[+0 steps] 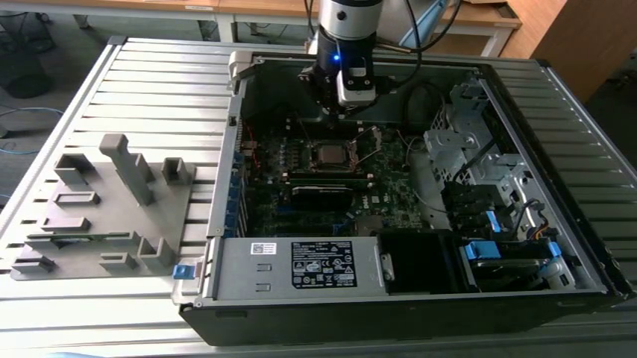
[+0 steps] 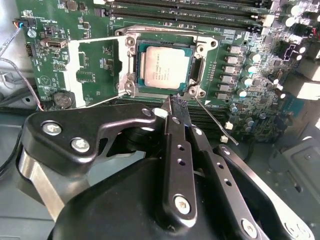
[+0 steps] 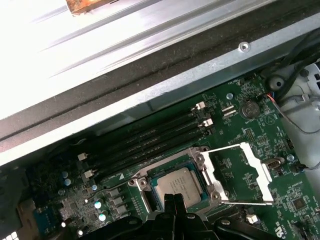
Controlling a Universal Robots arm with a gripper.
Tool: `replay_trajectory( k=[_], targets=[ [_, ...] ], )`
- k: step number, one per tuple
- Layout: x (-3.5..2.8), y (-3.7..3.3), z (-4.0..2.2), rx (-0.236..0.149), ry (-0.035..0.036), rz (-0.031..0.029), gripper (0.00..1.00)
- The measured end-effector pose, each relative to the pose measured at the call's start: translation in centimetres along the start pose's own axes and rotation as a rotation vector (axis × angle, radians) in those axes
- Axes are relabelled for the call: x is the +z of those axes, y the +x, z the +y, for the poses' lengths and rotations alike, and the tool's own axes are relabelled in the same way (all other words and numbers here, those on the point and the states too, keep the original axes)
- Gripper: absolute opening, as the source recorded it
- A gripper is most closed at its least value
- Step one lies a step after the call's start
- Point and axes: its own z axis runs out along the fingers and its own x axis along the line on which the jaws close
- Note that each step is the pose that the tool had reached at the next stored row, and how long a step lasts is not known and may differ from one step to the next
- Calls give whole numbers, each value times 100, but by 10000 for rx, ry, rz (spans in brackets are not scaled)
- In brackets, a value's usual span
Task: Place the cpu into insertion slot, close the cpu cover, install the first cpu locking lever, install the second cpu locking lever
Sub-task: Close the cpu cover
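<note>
The cpu (image 2: 162, 67) is seen lying flat in the insertion slot (image 2: 199, 70), with its edges kept inside the metal rim. The cpu cover (image 2: 73, 70) is swung open to one side, so the room above the chip is left free. The fingers (image 2: 176, 135) are pressed together with nothing held. The gripper (image 2: 173, 106) is held just above one edge of the slot, inside the computer case (image 1: 398, 317) on the table (image 1: 149, 82).

The cpu (image 2: 162, 70) lies in the insertion slot (image 2: 131, 65). The cpu cover (image 2: 95, 44) stands swung open to one side of the slot. My claw (image 2: 172, 106) hangs over one edge of the slot, and the memory slots (image 2: 190, 10) run along the opposite edge. The slot sits inside the computer case (image 1: 398, 328). A holder rack (image 1: 100, 201) stands outside the case, well to the exterior view's left of the slot.
</note>
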Motion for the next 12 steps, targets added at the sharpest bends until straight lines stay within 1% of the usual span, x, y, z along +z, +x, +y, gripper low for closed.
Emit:
replay_trajectory(
  k=[6,9,12],
  targets=[
    [0,0,0,-22,0,2,11],
    [0,0,0,-193,0,12,11],
    [0,0,0,-454,-1,28,11]
  ],
)
